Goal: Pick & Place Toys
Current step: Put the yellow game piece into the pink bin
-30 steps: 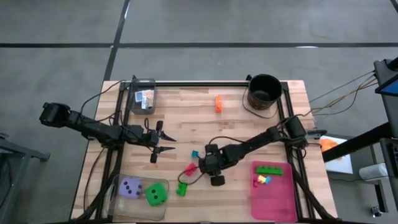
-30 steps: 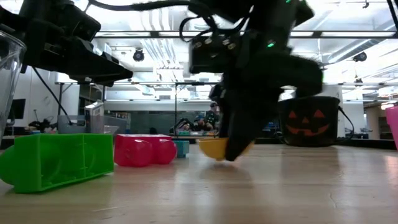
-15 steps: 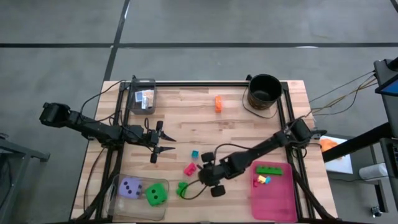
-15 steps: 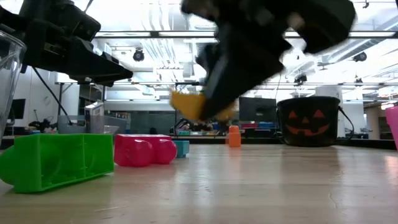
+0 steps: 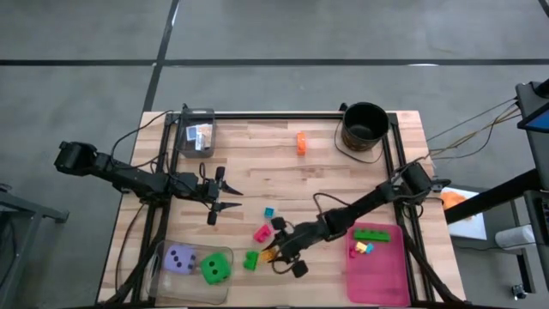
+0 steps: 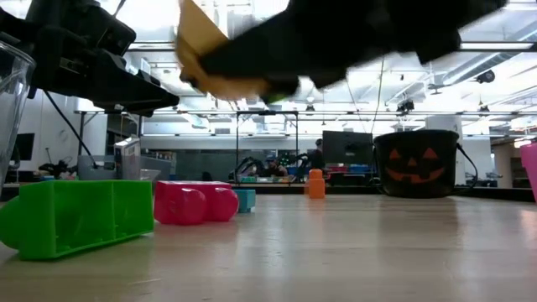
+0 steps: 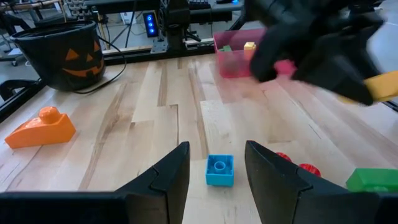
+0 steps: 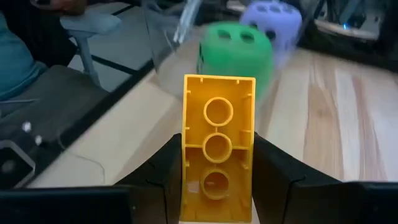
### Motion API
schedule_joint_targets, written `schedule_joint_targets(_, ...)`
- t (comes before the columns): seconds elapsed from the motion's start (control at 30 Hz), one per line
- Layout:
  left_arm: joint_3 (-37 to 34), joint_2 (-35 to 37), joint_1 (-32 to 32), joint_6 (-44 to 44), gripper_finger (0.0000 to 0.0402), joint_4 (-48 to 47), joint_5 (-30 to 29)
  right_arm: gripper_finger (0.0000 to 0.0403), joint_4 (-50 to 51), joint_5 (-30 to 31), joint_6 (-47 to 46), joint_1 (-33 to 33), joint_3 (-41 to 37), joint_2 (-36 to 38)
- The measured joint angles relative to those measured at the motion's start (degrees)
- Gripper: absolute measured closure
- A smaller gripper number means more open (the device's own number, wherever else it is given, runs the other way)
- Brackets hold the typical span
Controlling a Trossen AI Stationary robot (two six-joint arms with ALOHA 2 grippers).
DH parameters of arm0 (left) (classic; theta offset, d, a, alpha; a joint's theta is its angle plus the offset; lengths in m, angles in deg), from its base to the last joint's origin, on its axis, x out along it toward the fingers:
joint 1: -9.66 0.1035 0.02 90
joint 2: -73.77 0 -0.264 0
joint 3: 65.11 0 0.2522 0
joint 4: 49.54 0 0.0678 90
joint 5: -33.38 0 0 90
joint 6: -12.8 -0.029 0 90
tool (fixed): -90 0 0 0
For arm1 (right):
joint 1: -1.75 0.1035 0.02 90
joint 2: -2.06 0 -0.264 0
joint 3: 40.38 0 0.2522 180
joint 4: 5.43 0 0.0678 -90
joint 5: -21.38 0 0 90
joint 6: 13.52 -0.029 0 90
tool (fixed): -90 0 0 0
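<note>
a: right gripper has swung off the middle of the table toward the front edge since a second ago, and it's up off the wood now. yellow brick clamped between its fingers.

b: where's it sitting?

a: just beside the green brick and pink brick, near the clear bin with the green die and purple die.

b: left one?

a: left gripper waits well apart, fingers parted, nothing in them, teal brick in front.
</note>
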Motion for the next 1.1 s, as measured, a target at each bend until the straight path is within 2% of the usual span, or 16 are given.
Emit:
schedule_joint_targets(0.17, 0.0, 0.0, 0.0, 0.0, 0.0244, -0.2, 0.0, 0.0270, -6.3, 2.8, -3.4, -0.2, -9.1, 4.7)
schedule_joint_targets(0.5, 0.0, 0.0, 0.0, 0.0, 0.0244, -0.2, 0.0, 0.0270, -7.4, 18.3, -8.4, 5.0, -26.3, 21.3)
schedule_joint_targets(0.67, 0.0, 0.0, 0.0, 0.0, 0.0244, -0.2, 0.0, 0.0270, -5.8, 24.8, -15.2, 9.5, -33.9, 30.1)
schedule_joint_targets(0.87, 0.0, 0.0, 0.0, 0.0, 0.0244, -0.1, 0.0, 0.0270, 8.9, 32.2, -28.3, 16.0, -36.8, 39.9)
schedule_joint_targets(1.1, 0.0, 0.0, 0.0, 0.0, 0.0244, 0.0, 0.0, 0.0270, 33.1, 34.9, -44.7, 23.1, -31.1, 46.2)
